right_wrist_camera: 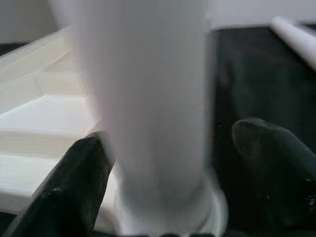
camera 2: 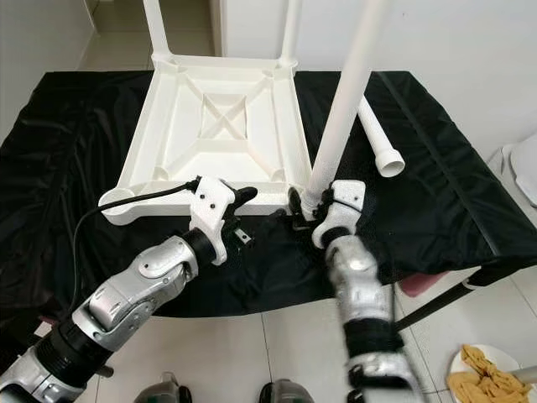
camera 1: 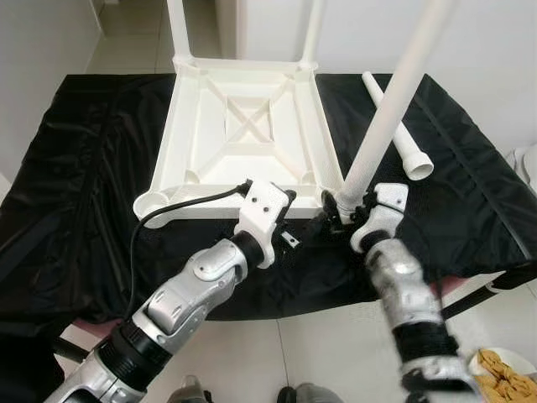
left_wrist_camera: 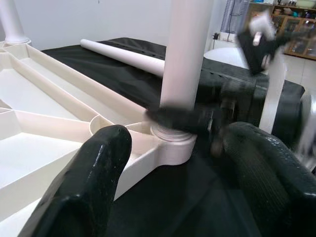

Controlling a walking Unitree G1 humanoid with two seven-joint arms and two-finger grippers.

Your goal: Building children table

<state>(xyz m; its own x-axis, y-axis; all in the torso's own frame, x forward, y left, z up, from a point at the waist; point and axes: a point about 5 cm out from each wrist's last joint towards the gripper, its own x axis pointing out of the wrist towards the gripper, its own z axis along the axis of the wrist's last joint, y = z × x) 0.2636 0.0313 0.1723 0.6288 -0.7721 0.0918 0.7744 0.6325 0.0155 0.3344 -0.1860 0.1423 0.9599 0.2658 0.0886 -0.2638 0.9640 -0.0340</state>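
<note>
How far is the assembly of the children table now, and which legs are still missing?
Done: two legs stand in the far corner sockets of the upside-down white tabletop. In hand: the right gripper is open around the third leg at its base, standing in the near right socket; the left gripper waits open beside it. Left: the fourth leg lies on the black cloth, and the near left socket is empty.
</note>
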